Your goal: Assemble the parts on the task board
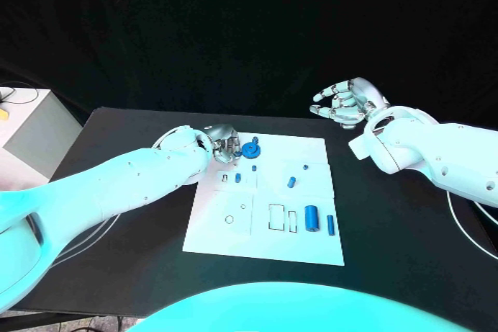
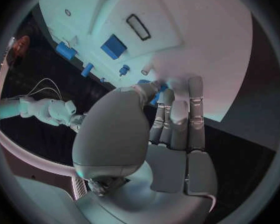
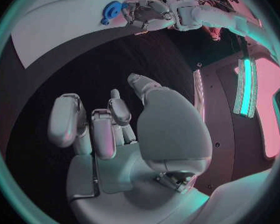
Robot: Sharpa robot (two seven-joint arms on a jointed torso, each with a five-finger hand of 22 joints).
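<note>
The white task board (image 1: 265, 242) lies mid-table. My left hand (image 1: 221, 143) is at its far left corner, where thumb and fingers pinch a small blue part beside the big round one; blue shows between the fingertips (image 2: 157, 88) in the left wrist view. The right wrist view shows the same round part (image 3: 112, 8) against my left hand (image 3: 146, 12). Small blue pegs (image 1: 291, 181) stand mid-board, and two blue cylinders (image 1: 312, 218) lie near its right edge. My right hand (image 1: 347, 101) hovers beyond the board's far right corner with fingers apart, holding nothing.
A pale box (image 1: 31, 130) stands off the table's left side. Thin cables (image 1: 467, 217) trail on the black table at the right. Outlined slots (image 1: 276, 217) mark the board's near half.
</note>
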